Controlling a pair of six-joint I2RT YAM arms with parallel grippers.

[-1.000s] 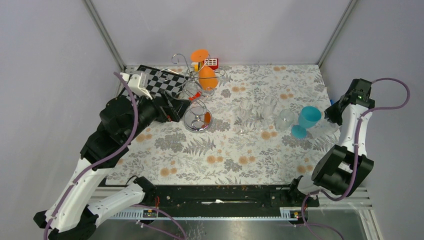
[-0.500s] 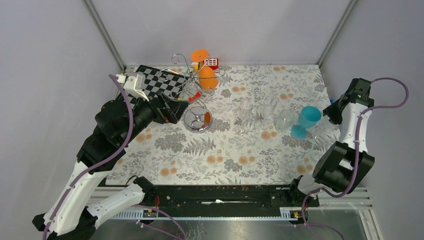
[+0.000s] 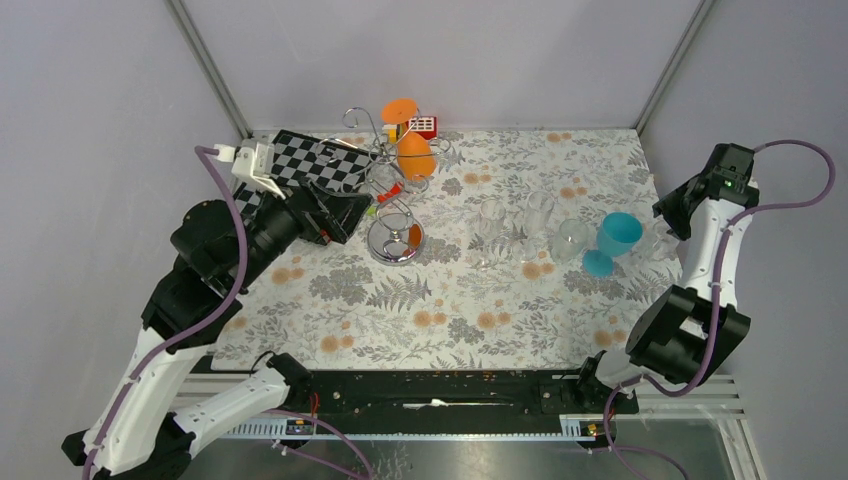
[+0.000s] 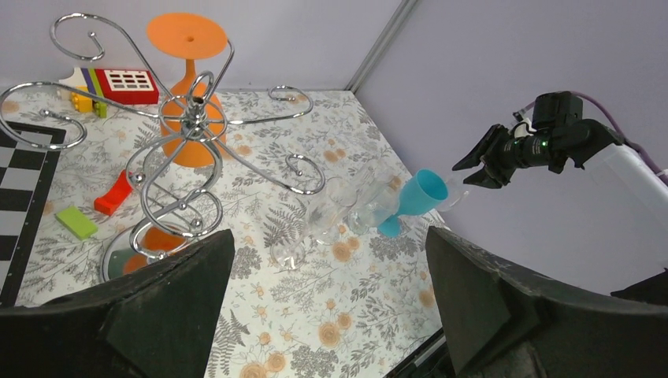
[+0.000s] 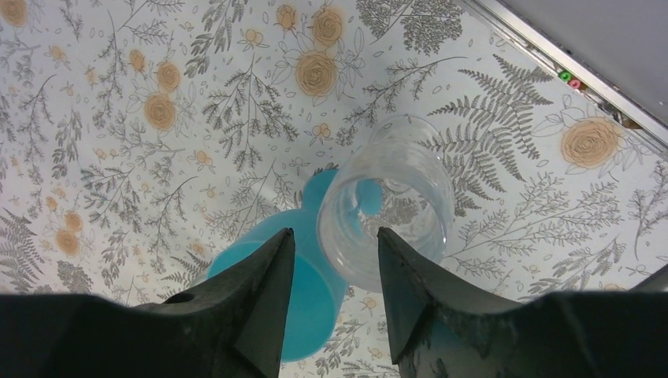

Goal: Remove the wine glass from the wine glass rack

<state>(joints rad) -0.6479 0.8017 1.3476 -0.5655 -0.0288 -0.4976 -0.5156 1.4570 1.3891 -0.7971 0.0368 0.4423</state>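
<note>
Base of the wine glass rack (image 4: 193,118) partly hiding behind the left end effector (image 4: 327,244), chessboard (image 3: 320,165) corner lying under its arm, blue glass (image 5: 311,303) partly hiding behind the right end effector (image 5: 335,234)

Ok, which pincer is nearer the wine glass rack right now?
Left. The left pincer sits open just beside the wine glass rack, on its left in the top view. The right pincer is across the table, above a clear glass beside the blue glass.

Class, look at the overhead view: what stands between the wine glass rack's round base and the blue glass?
Several clear glasses stand between the wine glass rack's round base and the blue glass; the top view shows this.
</note>
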